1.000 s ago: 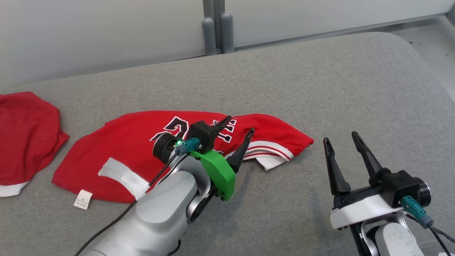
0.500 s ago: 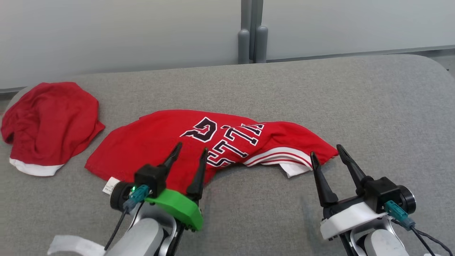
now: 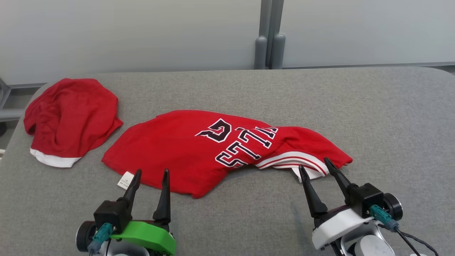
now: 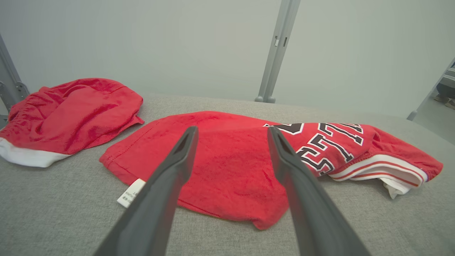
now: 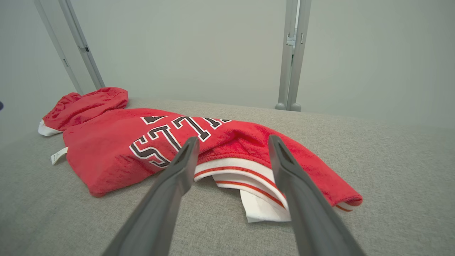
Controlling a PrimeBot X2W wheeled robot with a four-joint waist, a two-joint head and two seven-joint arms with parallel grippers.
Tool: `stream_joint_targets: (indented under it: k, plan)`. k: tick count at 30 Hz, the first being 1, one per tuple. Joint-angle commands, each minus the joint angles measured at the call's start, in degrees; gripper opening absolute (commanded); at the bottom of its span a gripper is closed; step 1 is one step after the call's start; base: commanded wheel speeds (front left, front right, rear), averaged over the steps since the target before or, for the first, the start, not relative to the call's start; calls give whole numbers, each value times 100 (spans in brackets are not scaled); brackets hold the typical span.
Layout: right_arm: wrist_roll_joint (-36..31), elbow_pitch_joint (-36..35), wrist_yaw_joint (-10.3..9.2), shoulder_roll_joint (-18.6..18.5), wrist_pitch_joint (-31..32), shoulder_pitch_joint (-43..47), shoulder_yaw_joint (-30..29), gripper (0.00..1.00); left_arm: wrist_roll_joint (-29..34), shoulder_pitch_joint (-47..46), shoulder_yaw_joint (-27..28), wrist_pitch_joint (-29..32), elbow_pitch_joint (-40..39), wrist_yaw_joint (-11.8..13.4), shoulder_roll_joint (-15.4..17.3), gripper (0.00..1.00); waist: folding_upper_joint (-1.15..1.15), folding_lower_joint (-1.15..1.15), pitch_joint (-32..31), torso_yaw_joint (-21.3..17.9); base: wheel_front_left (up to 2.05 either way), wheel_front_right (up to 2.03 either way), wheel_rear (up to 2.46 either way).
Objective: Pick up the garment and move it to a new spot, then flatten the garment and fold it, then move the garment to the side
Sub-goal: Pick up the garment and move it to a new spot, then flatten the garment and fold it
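Note:
The garment [image 3: 199, 149] is a red jersey with black and white lettering and a red-and-white striped band, lying crumpled across the middle of the grey table [image 3: 391, 117]. A white label [image 3: 124, 180] sticks out at its near left edge. My left gripper [image 3: 151, 172] is open at the bottom left, its tips just short of the garment's near edge; the garment [image 4: 227, 167] lies beyond its fingers. My right gripper [image 3: 314, 163] is open at the bottom right, its tips by the striped band [image 5: 245, 170]. Neither holds anything.
A second red cloth with a white band [image 3: 71, 117] lies bunched at the table's far left corner, close to the edge. A grey post [image 3: 269, 39] and a pale wall stand behind the table. Bare grey surface stretches to the right of the garment.
The head camera has swung left and tilted, shifting the whole picture. My left arm has drawn back from over the garment to the bottom left; both grippers stay open.

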Motion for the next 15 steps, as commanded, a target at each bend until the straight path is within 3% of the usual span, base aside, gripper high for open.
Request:
stream_joint_targets:
  k: [1, 15]
  plan:
    - [38, 45, 0, -19, -15, -94, 31, 100, 65, 96, 71, -1, -31, -10, -13, 100, 18, 0, 21, 74, 0, 0, 0]
    - [279, 1380, 0, -19, -15, -906, 287, 100, 470, 224, 465, -2, 6, -329, -339, 100, 18, 0, 334, 717, 0, 0, 0]
